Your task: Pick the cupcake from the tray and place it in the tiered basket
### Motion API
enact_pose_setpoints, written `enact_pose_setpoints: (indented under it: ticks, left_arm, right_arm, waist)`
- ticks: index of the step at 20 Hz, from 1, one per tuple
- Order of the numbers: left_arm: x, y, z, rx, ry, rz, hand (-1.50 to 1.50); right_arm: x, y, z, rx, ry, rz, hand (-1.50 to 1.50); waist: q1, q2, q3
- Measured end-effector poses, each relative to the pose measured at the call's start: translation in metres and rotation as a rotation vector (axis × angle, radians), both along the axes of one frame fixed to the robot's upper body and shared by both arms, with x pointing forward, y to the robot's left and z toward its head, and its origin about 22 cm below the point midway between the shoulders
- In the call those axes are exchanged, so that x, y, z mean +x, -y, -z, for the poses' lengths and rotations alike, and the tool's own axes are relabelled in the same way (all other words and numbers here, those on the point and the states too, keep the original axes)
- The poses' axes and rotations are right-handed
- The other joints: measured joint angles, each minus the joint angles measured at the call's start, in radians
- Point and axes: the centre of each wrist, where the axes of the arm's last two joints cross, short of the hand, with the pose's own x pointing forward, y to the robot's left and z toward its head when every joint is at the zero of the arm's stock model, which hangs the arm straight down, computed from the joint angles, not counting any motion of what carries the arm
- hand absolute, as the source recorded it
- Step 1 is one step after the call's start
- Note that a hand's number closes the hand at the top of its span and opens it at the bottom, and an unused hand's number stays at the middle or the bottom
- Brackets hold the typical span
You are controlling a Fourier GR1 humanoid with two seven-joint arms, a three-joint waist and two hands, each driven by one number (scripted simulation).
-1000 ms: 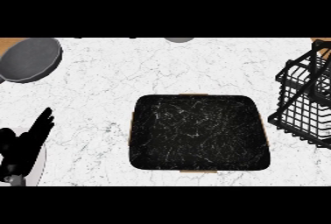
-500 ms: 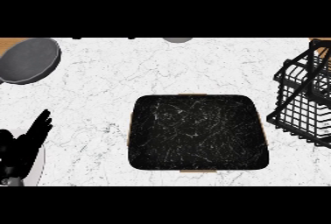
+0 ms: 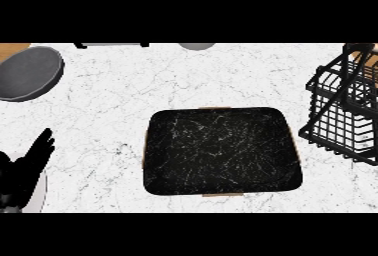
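A black square tray with rounded corners lies in the middle of the white marble counter. Nothing stands on its surface and no cupcake shows anywhere in the head view. The black wire tiered basket stands at the right edge, partly cut off. My left hand rests at the lower left with straight fingers pointing up, well apart from the tray. My right hand is out of the picture.
A grey round frying pan lies at the upper left corner. A small grey round object and a dark bar peek in at the counter's far edge.
The view has drifted slightly, so the basket sits further left and the left hand lower in the picture. The tray stays as it was.
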Motion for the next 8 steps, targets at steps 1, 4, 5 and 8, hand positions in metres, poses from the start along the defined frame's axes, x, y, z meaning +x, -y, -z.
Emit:
enact_pose_setpoints:
  ticks: [1,4,5,8]
  left_arm:
    - [-0.001,-0.003,-0.001,0.002,-0.002,0.0,0.0]
    - [-0.006,-0.004,0.0,0.0,-0.008,-0.011,0.0]
    - [-0.007,-0.005,0.0,0.001,-0.009,-0.018,0.0]
    - [-0.012,-0.007,0.001,0.003,-0.005,-0.023,0.0]
  right_arm:
    - [-0.01,0.008,-0.004,0.035,0.04,-0.002,-1.5]
    - [-0.039,0.029,-0.006,0.128,0.162,-0.014,-1.5]
    - [-0.05,0.035,-0.005,0.146,0.2,-0.025,-1.5]
    - [-0.083,0.051,0.003,0.21,0.289,-0.06,-1.5]
  waist:
    - [-0.003,-0.001,0.0]
    - [-0.015,-0.004,0.0]
    - [-0.021,-0.006,0.0]
    - [-0.03,-0.009,0.0]
